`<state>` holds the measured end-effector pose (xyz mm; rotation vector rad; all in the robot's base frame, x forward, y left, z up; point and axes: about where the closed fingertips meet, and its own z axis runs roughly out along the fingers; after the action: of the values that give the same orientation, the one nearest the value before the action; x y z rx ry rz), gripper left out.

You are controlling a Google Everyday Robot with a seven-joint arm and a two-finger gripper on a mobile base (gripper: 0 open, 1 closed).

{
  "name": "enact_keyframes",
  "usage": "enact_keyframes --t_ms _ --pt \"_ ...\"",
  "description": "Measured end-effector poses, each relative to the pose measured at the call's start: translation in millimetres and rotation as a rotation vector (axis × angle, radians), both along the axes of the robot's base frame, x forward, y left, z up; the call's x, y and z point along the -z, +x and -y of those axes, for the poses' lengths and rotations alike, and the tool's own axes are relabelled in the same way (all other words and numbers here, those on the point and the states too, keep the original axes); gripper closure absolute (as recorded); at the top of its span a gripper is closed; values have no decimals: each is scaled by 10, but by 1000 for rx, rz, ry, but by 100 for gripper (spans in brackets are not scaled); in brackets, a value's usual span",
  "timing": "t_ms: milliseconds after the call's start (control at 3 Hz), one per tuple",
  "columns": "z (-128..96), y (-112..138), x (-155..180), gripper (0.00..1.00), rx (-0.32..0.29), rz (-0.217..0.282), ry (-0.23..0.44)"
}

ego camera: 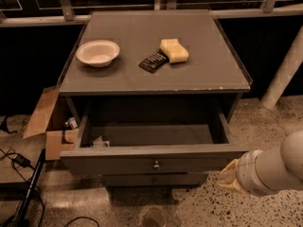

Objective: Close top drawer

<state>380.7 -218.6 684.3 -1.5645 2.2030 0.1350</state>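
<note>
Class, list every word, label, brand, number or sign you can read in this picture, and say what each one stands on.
No text here can be read.
Dark packet on the cabinet top: pale print, too blurred to read.
Top drawer, pulled open: no text on its front panel.
Claw, low right beside the drawer's front corner: no marking seen.
</note>
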Motion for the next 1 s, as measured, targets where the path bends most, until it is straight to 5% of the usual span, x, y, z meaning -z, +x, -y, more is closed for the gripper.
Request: enact_keyframes --t_ms 667,1000 --pt "10 64 81 100 -9 33 11" --pt "10 94 146 100 -8 101 29"
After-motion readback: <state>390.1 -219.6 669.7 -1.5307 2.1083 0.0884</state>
